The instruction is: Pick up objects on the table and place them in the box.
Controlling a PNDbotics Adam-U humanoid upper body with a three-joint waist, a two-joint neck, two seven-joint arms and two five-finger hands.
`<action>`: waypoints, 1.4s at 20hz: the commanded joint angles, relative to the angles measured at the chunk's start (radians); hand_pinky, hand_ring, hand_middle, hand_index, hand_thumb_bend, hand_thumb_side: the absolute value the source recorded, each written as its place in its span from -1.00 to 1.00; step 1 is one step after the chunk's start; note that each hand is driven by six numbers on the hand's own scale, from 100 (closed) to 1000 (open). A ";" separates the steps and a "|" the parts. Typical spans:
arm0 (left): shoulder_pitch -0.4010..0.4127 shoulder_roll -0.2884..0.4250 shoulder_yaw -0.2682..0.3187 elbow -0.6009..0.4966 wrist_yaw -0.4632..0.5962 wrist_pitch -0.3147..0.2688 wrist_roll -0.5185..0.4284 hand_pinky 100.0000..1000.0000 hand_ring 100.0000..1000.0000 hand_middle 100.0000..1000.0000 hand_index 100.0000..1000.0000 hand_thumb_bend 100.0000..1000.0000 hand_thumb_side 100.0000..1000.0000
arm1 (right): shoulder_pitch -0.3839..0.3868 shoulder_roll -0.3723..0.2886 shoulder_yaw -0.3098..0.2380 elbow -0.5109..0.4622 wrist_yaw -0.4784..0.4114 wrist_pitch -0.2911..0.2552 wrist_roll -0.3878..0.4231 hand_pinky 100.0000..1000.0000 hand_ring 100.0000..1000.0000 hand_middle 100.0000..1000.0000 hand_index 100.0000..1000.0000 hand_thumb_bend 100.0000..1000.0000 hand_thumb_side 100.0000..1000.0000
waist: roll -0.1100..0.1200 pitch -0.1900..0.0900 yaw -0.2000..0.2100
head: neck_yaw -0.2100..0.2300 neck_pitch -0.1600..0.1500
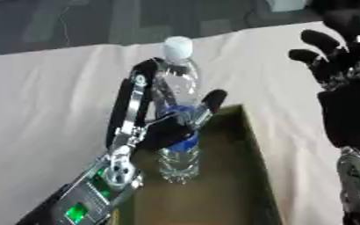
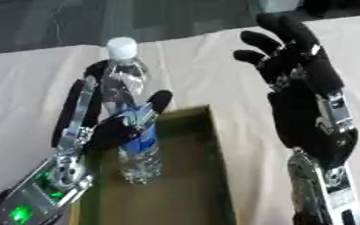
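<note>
A clear plastic water bottle (image 2: 129, 101) with a white cap and a blue label stands upright over the open olive-green box (image 2: 214, 145). Its base is down inside the box. My left hand (image 2: 110, 125) is shut on the bottle, fingers curled round its far side and thumb across the label. My right hand (image 2: 306, 92) is raised to the right of the box, open, fingers spread upward and holding nothing.
The box sits on a table covered by a pale cloth (image 1: 45, 88). A dark floor lies beyond the table's far edge. My left forearm (image 1: 91, 197), with green lights, enters from the lower left.
</note>
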 commanded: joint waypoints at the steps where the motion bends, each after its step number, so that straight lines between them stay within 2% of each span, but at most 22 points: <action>1: -0.006 0.000 0.001 -0.009 -0.007 -0.011 -0.004 -1.00 -0.99 0.11 -0.25 0.05 -0.03 | -0.010 0.004 -0.005 -0.018 0.003 -0.004 0.003 0.59 0.70 0.74 0.83 -1.00 0.60 | -0.006 -0.017 0.003 | 0.009 0.002; 3: -0.006 0.000 0.001 -0.010 -0.010 -0.011 -0.010 -1.00 -0.94 0.14 -0.22 0.06 -0.01 | -0.010 0.004 -0.005 -0.018 0.003 -0.004 0.003 0.59 0.70 0.74 0.83 -1.00 0.60 | -0.005 -0.017 0.003 | 0.009 0.001; 4: -0.006 0.001 0.001 -0.012 -0.013 -0.011 -0.015 -1.00 -0.77 0.29 -0.06 0.10 0.05 | -0.010 0.004 -0.005 -0.018 0.003 -0.004 0.004 0.59 0.70 0.74 0.83 -1.00 0.60 | -0.005 -0.017 0.004 | 0.009 0.001; 5: -0.006 0.001 0.001 -0.013 -0.018 -0.011 -0.021 -1.00 -0.81 0.25 -0.10 0.09 0.04 | -0.009 0.004 -0.005 -0.017 0.003 -0.003 0.004 0.59 0.70 0.74 0.83 -1.00 0.60 | -0.005 -0.018 0.004 | 0.009 0.001; 6: -0.006 0.001 0.000 -0.015 -0.021 -0.010 -0.027 -0.78 -0.52 0.49 0.17 0.15 0.12 | -0.009 0.004 -0.005 -0.017 0.003 -0.003 0.004 0.59 0.70 0.74 0.83 -1.00 0.60 | -0.004 -0.018 0.004 | 0.010 0.001; 7: -0.006 0.001 0.000 -0.016 -0.025 -0.010 -0.035 -0.78 -0.52 0.49 0.17 0.15 0.12 | -0.009 0.004 -0.004 -0.017 0.003 -0.003 0.004 0.59 0.70 0.74 0.83 -1.00 0.60 | -0.004 -0.018 0.005 | 0.010 0.001; 8: -0.006 0.002 -0.001 -0.017 -0.028 -0.011 -0.043 -0.40 -0.18 0.75 0.46 0.20 0.20 | -0.009 0.004 -0.004 -0.017 0.003 -0.002 0.005 0.59 0.70 0.74 0.83 -1.00 0.60 | -0.004 -0.018 0.005 | 0.010 0.001; 9: -0.006 0.002 -0.001 -0.018 -0.032 -0.012 -0.052 -0.40 -0.18 0.75 0.46 0.20 0.20 | -0.008 0.004 -0.004 -0.017 0.003 -0.002 0.005 0.59 0.70 0.74 0.83 -1.00 0.60 | -0.003 -0.019 0.005 | 0.011 0.001; 10: -0.005 0.002 -0.002 -0.018 -0.034 -0.012 -0.061 -0.13 0.08 0.98 0.68 0.25 0.29 | -0.008 0.004 -0.004 -0.017 0.003 -0.002 0.005 0.59 0.70 0.74 0.83 -1.00 0.60 | -0.003 -0.019 0.005 | 0.012 0.001; 13: -0.003 0.002 -0.002 -0.017 -0.037 -0.013 -0.084 -0.04 0.22 1.00 0.82 0.28 0.37 | -0.007 0.004 -0.003 -0.016 0.003 -0.002 0.007 0.59 0.70 0.74 0.83 -1.00 0.60 | -0.003 -0.020 0.006 | 0.013 0.001; 17: -0.003 0.002 -0.001 -0.016 -0.036 -0.015 -0.103 0.08 0.32 1.00 0.90 0.31 0.45 | -0.006 0.005 -0.003 -0.016 0.003 -0.001 0.008 0.59 0.70 0.74 0.83 -1.00 0.60 | -0.003 -0.021 0.007 | 0.014 0.001; 25: -0.001 0.003 0.003 -0.020 -0.036 -0.013 -0.113 0.05 0.26 1.00 0.89 0.27 0.47 | -0.006 0.004 -0.004 -0.015 0.002 -0.002 0.008 0.59 0.70 0.74 0.83 -1.00 0.61 | -0.004 -0.024 0.008 | 0.014 -0.001; 26: 0.000 0.003 0.007 -0.025 -0.037 -0.011 -0.107 0.02 0.24 1.00 0.87 0.18 0.58 | -0.006 0.004 -0.005 -0.014 0.003 -0.002 0.007 0.59 0.70 0.74 0.83 -1.00 0.61 | -0.004 -0.025 0.009 | 0.013 -0.001; 27: 0.002 0.005 0.014 -0.037 -0.037 -0.011 -0.093 0.00 0.22 1.00 0.86 0.08 0.52 | -0.005 0.003 -0.005 -0.014 0.003 -0.002 0.007 0.59 0.70 0.74 0.83 -1.00 0.61 | -0.005 -0.026 0.010 | 0.011 -0.001; 28: 0.006 0.009 0.023 -0.058 -0.038 -0.011 -0.072 0.00 0.20 1.00 0.83 -0.17 0.60 | -0.004 0.003 -0.006 -0.014 0.003 -0.003 0.007 0.59 0.70 0.73 0.83 -1.00 0.61 | -0.005 -0.027 0.012 | 0.009 -0.001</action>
